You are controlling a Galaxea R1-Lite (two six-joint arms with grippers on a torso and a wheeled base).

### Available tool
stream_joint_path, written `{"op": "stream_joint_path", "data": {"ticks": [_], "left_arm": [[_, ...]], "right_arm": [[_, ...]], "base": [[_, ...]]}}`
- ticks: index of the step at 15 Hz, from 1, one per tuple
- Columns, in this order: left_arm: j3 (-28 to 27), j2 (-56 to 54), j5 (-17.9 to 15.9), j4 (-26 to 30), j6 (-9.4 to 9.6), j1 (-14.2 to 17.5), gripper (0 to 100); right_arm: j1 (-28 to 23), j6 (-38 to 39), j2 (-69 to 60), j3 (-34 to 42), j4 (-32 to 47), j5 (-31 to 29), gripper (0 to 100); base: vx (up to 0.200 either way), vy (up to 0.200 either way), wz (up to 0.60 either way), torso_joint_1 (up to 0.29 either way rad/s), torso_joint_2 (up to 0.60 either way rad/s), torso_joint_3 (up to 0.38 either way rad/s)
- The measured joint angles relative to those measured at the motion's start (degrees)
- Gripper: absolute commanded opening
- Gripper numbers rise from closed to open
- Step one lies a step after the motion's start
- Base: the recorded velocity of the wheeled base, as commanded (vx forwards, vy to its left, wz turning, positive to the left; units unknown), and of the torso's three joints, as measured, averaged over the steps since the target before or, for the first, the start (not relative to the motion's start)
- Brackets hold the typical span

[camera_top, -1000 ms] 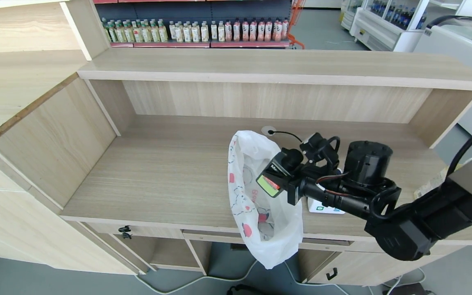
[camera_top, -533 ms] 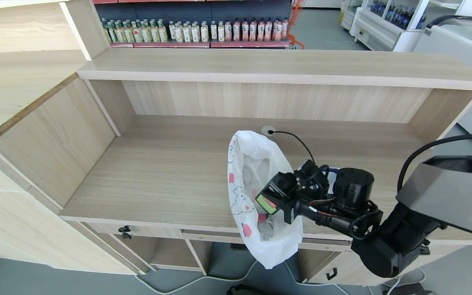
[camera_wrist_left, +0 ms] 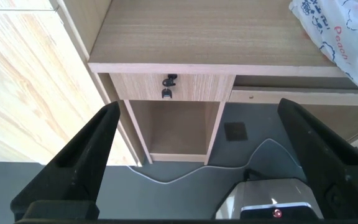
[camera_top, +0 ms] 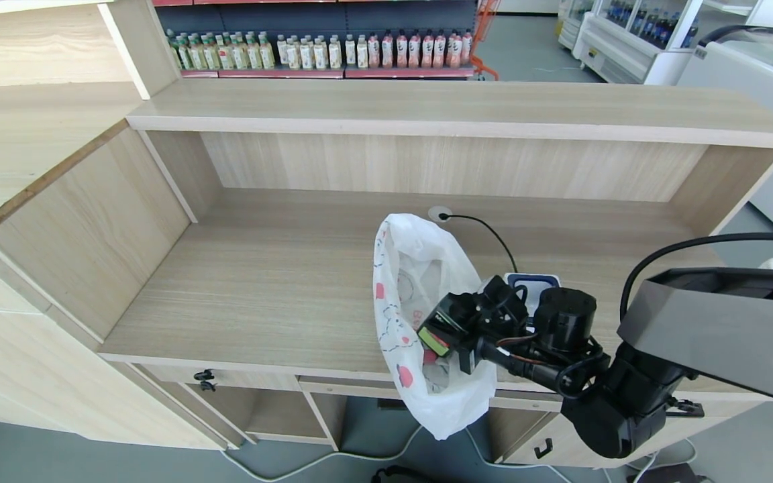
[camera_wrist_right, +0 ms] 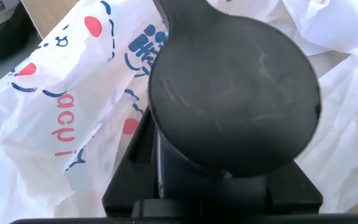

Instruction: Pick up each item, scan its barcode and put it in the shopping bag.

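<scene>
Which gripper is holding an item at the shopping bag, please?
The right gripper, shut on a dark container at the mouth of the shopping bag; the left gripper is open and empty, before the counter.

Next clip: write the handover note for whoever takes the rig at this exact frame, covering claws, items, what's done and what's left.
Right claw: shut on a dark container with a green and red label, held in the mouth of the white printed plastic shopping bag at the wooden counter's front edge.
Left claw: open, empty, low in front of the counter's drawer.
The white and blue corded device, probably the scanner, sits on the counter behind the right arm.
Done: container picked up, now at the bag; scan cannot be confirmed.
Left: release it into the bag and withdraw.
</scene>
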Motion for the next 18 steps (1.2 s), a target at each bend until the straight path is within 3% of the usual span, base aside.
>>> {"op": "stream_joint_path", "data": {"ticks": [3, 4, 9, 14, 18], "left_arm": [[0.00, 0.00, 0.00, 0.00, 0.00, 0.00, 100], [0.00, 0.00, 0.01, 0.00, 0.00, 0.00, 100], [0.00, 0.00, 0.00, 0.00, 0.00, 0.00, 100], [0.00, 0.00, 0.00, 0.00, 0.00, 0.00, 100], [0.00, 0.00, 0.00, 0.00, 0.00, 0.01, 100]], "right_arm": [[-0.26, -1.74, 0.48, 0.06, -0.37, 0.02, 0], [-0.30, -1.83, 0.52, 0.09, -0.33, -0.02, 100], [-0.50, 0.37, -2.45, 1.13, 0.88, 0.77, 100], [-1.88, 5.60, -15.47, 5.33, 1.26, 3.80, 100], [-7.84, 4.79, -29.14, 13.98, 4.71, 3.80, 100]], "base": [[0.000, 0.000, 0.00, 0.000, 0.00, 0.000], [0.000, 0.000, 0.00, 0.000, 0.00, 0.000], [0.000, 0.000, 0.00, 0.000, 0.00, 0.000], [0.000, 0.000, 0.00, 0.000, 0.00, 0.000], [0.000, 0.000, 0.00, 0.000, 0.00, 0.000]]}}
